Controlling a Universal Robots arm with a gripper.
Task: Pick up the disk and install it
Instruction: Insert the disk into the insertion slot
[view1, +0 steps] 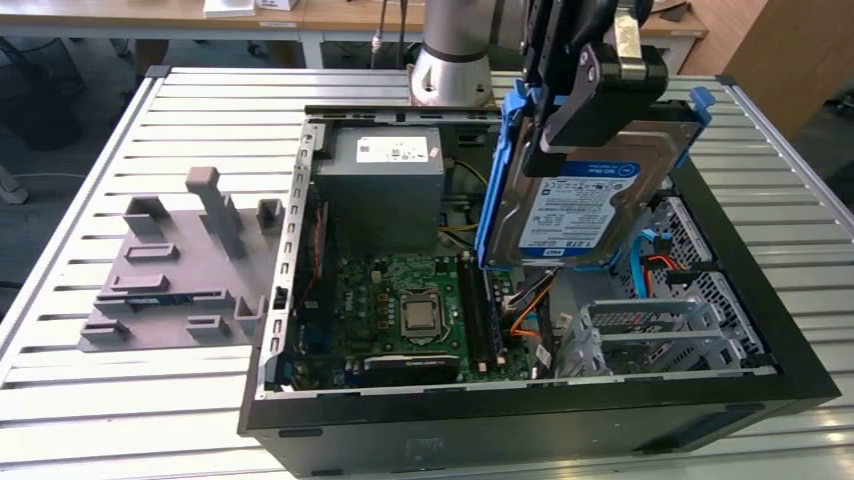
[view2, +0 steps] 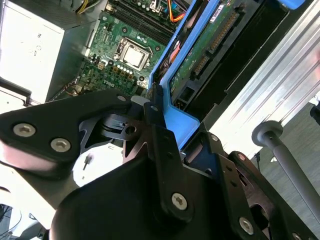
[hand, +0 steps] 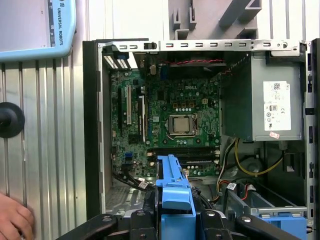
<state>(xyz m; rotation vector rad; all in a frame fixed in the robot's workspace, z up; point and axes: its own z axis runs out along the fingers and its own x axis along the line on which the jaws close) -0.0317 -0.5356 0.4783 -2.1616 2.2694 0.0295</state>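
Tool (view1: 577, 118) closed on the blue bracket (view2: 176, 117) of the disk (view1: 601, 205), which hangs steeply tilted, label visible, above the open computer case (view1: 507, 428) on the slatted worktop (view1: 120, 400); motherboard (view1: 400, 300) and grey power supply (view1: 387, 195) lie exposed below.

Slatted metal table (view1: 120, 390). Bears an open black computer case (view1: 534, 425), with a grey plastic fixture (view1: 174, 270) just beside it toward the exterior view's left, and the arm's base (view1: 454, 75) beyond.

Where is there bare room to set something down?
Slatted table is bare around the grey fixture, on the exterior view's left of the case. Inside the case is crowded: motherboard, power supply, cables; the tool holds the disk above.
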